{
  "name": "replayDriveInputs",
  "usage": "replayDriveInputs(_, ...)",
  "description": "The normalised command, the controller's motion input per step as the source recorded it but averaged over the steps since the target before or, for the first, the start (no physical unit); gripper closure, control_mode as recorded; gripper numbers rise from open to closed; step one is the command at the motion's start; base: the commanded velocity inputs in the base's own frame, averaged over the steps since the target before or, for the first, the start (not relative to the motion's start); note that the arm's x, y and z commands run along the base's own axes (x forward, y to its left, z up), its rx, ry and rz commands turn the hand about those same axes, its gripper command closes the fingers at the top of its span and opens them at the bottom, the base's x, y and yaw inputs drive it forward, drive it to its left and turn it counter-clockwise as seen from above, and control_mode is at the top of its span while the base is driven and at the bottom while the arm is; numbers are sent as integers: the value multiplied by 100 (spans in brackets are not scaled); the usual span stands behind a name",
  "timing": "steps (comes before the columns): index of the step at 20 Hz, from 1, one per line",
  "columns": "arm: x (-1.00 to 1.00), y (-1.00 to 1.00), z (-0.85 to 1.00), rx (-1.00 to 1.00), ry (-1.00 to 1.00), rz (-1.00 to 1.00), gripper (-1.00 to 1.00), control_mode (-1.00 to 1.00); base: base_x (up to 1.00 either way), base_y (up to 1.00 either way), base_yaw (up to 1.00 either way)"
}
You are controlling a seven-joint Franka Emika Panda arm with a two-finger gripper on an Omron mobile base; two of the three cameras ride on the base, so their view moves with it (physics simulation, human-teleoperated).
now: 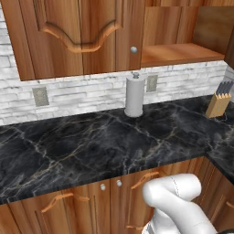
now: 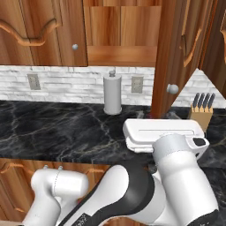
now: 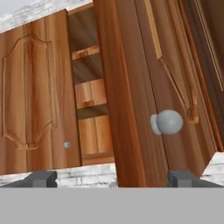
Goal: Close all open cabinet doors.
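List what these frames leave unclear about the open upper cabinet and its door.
- Open door: its top and hinge side are cut off by the upper edge of the right base view.
- Cabinet interior: partly hidden behind that door in the hand view.
- Knife block: its base partly hidden by the robot's hand in the right base view only.
- Gripper: only fingertips visible, standing wide apart.

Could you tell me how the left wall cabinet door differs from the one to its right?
The left door is shut flat against its cabinet; the right door is swung out, baring shelves. The left door's knob looks small; the right door's knob looms large. Both are reddish-brown with arch mouldings.
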Motion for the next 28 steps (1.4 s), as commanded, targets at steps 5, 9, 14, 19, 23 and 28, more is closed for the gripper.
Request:
replayDriveInputs(5,25,-37,0,0,0,1,-100,-100,0,0,0)
replayDriveInputs(9,38,-35,-10,0,0,6,-100,-100,0,0,0)
replayDriveInputs(14,31,-21,-9,0,0,3,-100,-100,0,0,0)
replayDriveInputs(19,42,-1,-4,0,0,0,-100,-100,0,0,0)
replayDriveInputs(23,49,18,0,0,0,-1,-100,-100,0,0,0)
replayDriveInputs(28,88,85,-1,-3,0,-9,-100,-100,0,0,0)
